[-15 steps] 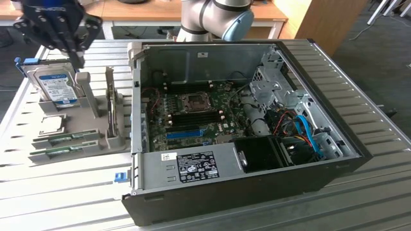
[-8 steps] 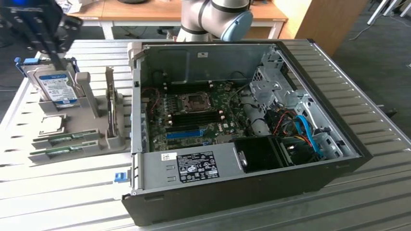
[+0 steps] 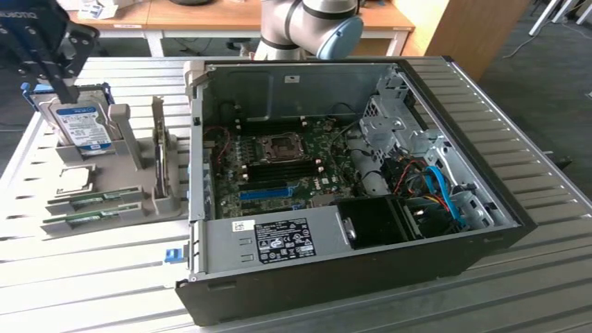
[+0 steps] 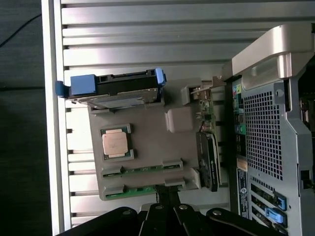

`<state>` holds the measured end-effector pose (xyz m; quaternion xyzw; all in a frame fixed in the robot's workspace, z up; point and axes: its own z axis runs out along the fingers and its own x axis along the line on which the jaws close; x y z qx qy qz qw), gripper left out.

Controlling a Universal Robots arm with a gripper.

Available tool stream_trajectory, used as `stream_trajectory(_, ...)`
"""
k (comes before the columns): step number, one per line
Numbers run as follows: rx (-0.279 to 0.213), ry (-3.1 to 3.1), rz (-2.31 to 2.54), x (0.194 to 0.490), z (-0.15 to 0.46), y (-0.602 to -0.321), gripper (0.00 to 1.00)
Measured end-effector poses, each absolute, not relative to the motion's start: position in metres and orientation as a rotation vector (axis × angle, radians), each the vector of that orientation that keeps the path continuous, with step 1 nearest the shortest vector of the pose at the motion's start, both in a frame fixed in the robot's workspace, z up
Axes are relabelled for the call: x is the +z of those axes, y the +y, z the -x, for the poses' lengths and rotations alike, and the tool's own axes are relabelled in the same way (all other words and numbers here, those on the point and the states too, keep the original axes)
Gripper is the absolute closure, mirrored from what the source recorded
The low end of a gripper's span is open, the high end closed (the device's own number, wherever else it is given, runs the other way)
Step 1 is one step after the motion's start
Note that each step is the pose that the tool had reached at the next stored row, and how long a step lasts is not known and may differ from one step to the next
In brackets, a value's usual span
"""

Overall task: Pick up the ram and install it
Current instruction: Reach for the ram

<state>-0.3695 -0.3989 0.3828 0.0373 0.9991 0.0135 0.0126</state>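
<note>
Ram (image 4: 140,190) sits on edge in the grey holder (image 4: 147,113) below the claw (image 4: 165,199), probably so its exposed edge can be pinched; the claw is closed and empty.

Grey plastic holder (image 3: 129,182) on slatted metal table (image 3: 83,277), exterior view's left of black computer case (image 3: 370,267). In holder: silver hard drive (image 3: 82,125) far end, green ram sticks (image 3: 93,201) near end.

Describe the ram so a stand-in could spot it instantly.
On the exterior view's left, beside the open computer case, sits a grey holder. In its nearest slots lie two ram sticks: long, thin, green boards, unlike the square processor chip and boxy silver hard drive beyond them.
</note>
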Motion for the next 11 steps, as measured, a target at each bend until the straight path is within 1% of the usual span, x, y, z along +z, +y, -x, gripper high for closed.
stream_trajectory(11,0.042,3.114,-0.116,0.3826,0.3751,-0.3988,0.89)
